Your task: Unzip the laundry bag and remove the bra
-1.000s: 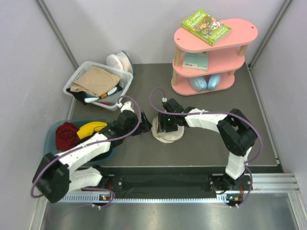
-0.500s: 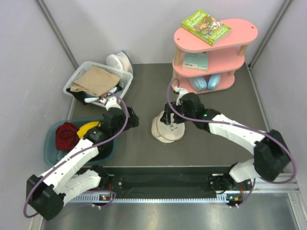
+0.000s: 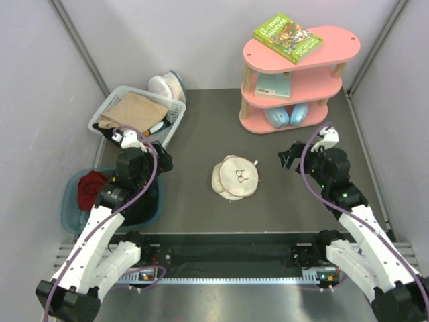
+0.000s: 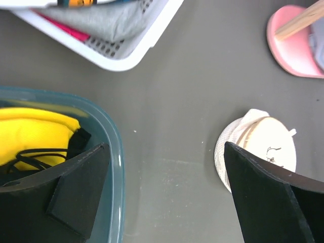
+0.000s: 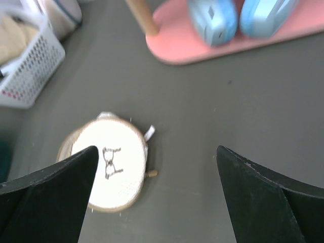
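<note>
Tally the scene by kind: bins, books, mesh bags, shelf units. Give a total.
Bins: 2 (white basket, teal tub)
Books: 2 (green book, light blue book)
Mesh bags: 1 (laundry bag)
Shelf units: 1 (pink shelf)
Total: 6

You face a robot test cell dressed up as a home: plain pale walls point(image 3: 201, 40) and metal framing point(image 3: 80, 47) enclose the dark table point(image 3: 201, 134), a pink shelf point(image 3: 338, 41) holds books, and a laundry basket point(image 3: 174, 119) sits left of it.
</note>
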Action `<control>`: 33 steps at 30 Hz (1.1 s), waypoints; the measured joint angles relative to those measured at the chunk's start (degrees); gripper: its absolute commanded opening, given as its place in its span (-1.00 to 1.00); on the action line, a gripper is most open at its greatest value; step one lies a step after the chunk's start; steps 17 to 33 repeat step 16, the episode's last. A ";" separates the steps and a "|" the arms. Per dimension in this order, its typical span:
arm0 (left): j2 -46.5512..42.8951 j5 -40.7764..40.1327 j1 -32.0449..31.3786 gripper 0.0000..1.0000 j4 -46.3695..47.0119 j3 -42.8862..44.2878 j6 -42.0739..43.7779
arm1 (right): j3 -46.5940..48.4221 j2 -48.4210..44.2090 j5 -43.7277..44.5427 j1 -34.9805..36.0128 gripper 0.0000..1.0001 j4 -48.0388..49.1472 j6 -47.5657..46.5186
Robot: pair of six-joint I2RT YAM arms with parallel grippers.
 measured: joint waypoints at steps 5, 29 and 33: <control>-5.18 0.09 0.00 0.98 -0.09 0.11 2.01 | 0.02 -7.82 4.46 -0.55 0.99 -0.70 -1.09; -6.62 -0.17 0.00 0.98 -0.20 0.63 3.21 | 0.00 -6.05 6.10 -0.57 0.99 -2.40 -2.01; -6.62 -0.17 0.00 0.98 -0.20 0.63 3.21 | 0.00 -6.05 6.10 -0.57 0.99 -2.40 -2.01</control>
